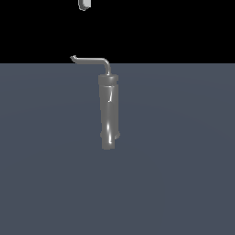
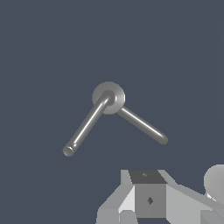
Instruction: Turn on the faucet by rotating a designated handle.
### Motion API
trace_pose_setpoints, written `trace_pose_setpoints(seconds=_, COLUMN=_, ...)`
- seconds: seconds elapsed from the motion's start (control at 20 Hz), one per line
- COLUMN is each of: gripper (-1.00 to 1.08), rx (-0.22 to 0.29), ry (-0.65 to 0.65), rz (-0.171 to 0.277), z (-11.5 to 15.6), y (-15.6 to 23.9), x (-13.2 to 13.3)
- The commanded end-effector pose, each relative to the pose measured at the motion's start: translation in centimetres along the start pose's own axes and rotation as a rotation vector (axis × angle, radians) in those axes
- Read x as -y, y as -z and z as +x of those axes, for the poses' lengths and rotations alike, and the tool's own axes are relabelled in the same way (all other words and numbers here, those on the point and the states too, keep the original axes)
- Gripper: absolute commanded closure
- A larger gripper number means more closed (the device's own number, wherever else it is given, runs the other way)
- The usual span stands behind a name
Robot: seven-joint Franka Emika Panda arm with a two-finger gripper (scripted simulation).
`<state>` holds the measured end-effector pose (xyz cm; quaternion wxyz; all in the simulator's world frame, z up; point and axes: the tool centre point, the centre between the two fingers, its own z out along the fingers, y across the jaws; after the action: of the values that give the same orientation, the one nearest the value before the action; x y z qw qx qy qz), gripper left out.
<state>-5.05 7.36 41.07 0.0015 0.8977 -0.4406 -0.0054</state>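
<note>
A flat slate-grey floor (image 1: 183, 183) is meeting black background, and the faucet (image 1: 109, 112) is standing mid-scene, well below the gripper (image 1: 84, 4) (its jaw state is indiscernible). The wrist view is showing 2 rods, the handle (image 2: 85, 127) included.

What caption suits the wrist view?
Looking down on the faucet, its handle untouched, gripper apart.

handle (image 1: 92, 60) atop faucet (image 1: 109, 112), pincer (image 1: 84, 4) above
</note>
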Motion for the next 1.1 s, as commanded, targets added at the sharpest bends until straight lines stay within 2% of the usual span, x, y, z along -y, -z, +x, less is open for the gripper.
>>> trace_pose_setpoints(seconds=0.0, gripper=1.08, rx=-0.001, ry=-0.059, rz=0.001, z=0.4, y=-0.8, x=1.2)
trace_pose_setpoints(seconds=1.05, gripper=1.08, rx=-0.005, ry=-0.512, rz=0.008, z=2.3, y=-8.9, x=9.8)
